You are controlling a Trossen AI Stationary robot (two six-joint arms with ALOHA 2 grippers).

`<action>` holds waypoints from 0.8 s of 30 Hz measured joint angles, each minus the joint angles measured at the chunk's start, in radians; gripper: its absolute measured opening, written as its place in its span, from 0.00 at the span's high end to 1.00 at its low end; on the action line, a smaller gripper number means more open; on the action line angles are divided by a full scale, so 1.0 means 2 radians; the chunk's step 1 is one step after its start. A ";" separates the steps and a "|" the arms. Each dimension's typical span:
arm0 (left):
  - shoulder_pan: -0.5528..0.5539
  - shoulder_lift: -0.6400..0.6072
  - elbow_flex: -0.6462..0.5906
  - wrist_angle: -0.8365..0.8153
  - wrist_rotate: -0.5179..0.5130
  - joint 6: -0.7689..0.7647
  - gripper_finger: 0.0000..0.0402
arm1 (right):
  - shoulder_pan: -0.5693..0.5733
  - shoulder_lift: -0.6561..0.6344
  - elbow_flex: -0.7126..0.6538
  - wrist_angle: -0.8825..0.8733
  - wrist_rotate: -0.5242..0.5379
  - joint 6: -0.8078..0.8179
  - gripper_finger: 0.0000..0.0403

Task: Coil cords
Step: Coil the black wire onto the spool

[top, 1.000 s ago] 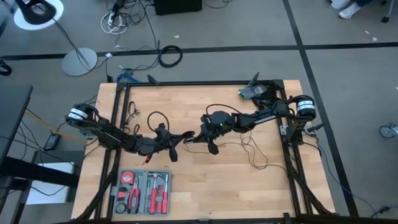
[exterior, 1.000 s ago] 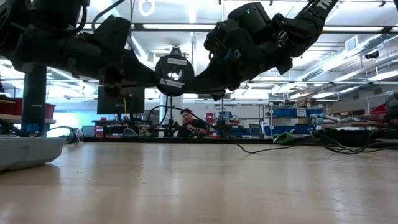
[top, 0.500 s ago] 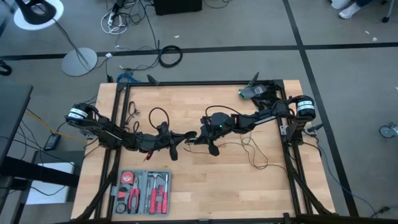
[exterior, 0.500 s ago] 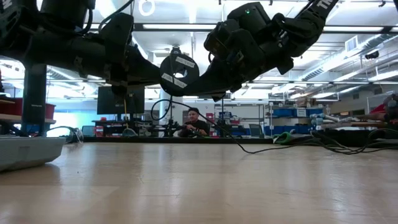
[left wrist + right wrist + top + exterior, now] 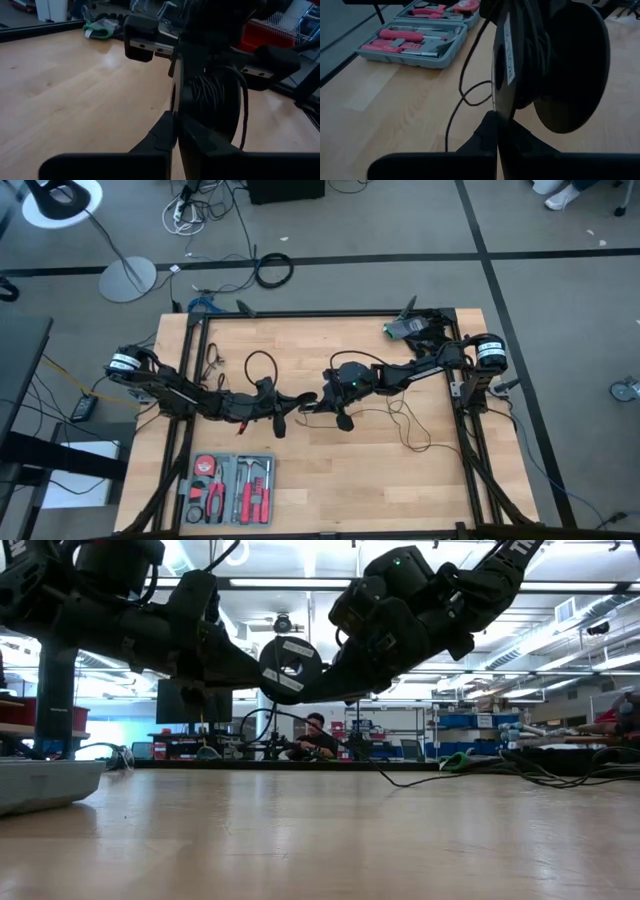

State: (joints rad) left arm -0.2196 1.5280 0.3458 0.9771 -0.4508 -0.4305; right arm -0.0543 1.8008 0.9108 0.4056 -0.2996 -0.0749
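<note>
Both arms meet over bench (image 5: 330, 470) centre, raised off the wood. Left hand (image 5: 283, 404) reaches in from 9 o'clock, right hand (image 5: 322, 402) from 3 o'clock; the two nearly touch.

Puck (image 5: 290, 668) hangs in the air between them in the low view, disc face with pale labels toward camera. Left wrist view: puck (image 5: 210, 100) edge-on, cord wound round its core, left fingers (image 5: 165, 135) narrow, pinched on its rim. Right wrist view: puck (image 5: 555, 65) again edge-on, right fingers (image 5: 490, 132) closed narrow on a flange. So both hands appear to hold the puck, though the exact contact is partly hidden by the dark fingers.

Cord (image 5: 405, 420) trails from the puck toward 4 o'clock, loose thin loops lying on the bench under the right arm. Another loop (image 5: 255, 363) arcs up near the left hand at about 11 o'clock from centre. In the low view the cord (image 5: 420, 780) runs along the far bench edge.

Tool case (image 5: 230, 488) with red-handled tools sits at 7 o'clock, near the front edge, well apart from the hands. A person (image 5: 315, 737) sits in the room behind.
</note>
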 joint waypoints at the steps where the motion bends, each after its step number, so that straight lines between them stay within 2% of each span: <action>1: 0.000 0.000 0.000 0.000 0.000 0.000 0.93 | 0.000 0.000 0.000 0.000 0.001 0.000 1.00; 7: 0.003 0.000 0.000 -0.001 0.015 0.009 0.94 | 0.000 0.000 0.000 -0.003 0.008 -0.004 1.00; 16: 0.003 0.000 -0.001 -0.003 0.019 0.023 0.99 | 0.000 0.000 0.001 -0.006 0.008 0.000 0.99; 24: 0.003 0.001 -0.001 -0.002 -0.017 0.036 1.00 | -0.002 -0.001 0.002 -0.005 0.032 0.025 0.92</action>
State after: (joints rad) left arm -0.2138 1.5299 0.3447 0.9729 -0.4851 -0.3576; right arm -0.0574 1.7980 0.9146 0.3951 -0.2358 -0.0253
